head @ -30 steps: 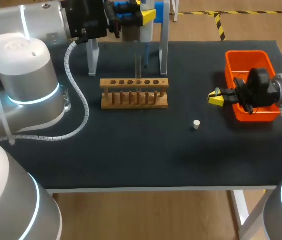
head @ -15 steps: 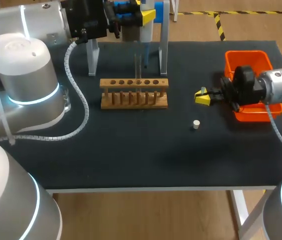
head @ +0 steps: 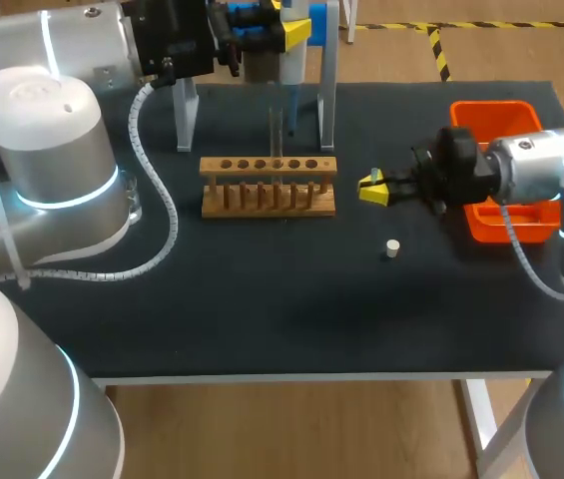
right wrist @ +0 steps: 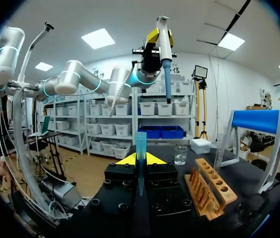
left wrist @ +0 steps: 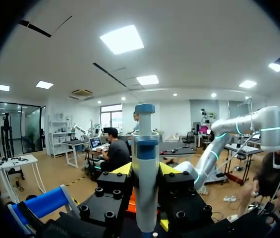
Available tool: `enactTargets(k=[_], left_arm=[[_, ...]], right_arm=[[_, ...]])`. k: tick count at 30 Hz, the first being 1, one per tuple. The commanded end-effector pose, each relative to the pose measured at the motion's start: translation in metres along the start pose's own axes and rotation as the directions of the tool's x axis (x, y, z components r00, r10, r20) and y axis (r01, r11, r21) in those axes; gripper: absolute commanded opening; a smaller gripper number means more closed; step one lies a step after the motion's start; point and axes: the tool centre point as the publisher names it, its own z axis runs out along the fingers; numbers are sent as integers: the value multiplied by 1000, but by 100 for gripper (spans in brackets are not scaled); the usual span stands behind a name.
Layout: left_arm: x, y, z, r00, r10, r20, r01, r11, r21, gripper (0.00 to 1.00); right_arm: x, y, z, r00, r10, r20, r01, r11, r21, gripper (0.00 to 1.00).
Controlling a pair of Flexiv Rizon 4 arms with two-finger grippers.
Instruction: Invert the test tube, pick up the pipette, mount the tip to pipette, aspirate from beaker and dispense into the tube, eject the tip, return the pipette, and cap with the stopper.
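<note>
Right end effector (head: pixel 373 188) pinches a pipette tip (right wrist: pixel 140 144); left end effector (left wrist: pixel 145 169) grips the pipette (left wrist: pixel 145 144). Mounting, aspirating, dispensing and capping remain.

Two silver-grey arms of rounded segments. The left arm (head: pixel 57 150), filling the frame's left, has white-capped joints ringed in glowing cyan and a coiled pale cable (head: pixel 165 215). The right arm (head: pixel 546 170), at the right edge, trails a grey cable (head: pixel 521 267). The left end effector (head: pixel 283 30) and right end effector (head: pixel 373 188) are black, screw-studded blocks tipped yellow.
</note>
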Motion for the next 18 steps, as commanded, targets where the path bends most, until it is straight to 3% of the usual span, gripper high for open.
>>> enactTargets(k=[1,18], left_arm=[[0,-1,0,1000,-1,-2,1,1000,-2,0],[0,-1,0,1000,-1,-2,1,1000,-2,0]], right_arm=[[-3,0,13,1000,0,0,0,1000,0,0],[-29,13,48,1000,-28,-11,28,1000,-5,0]])
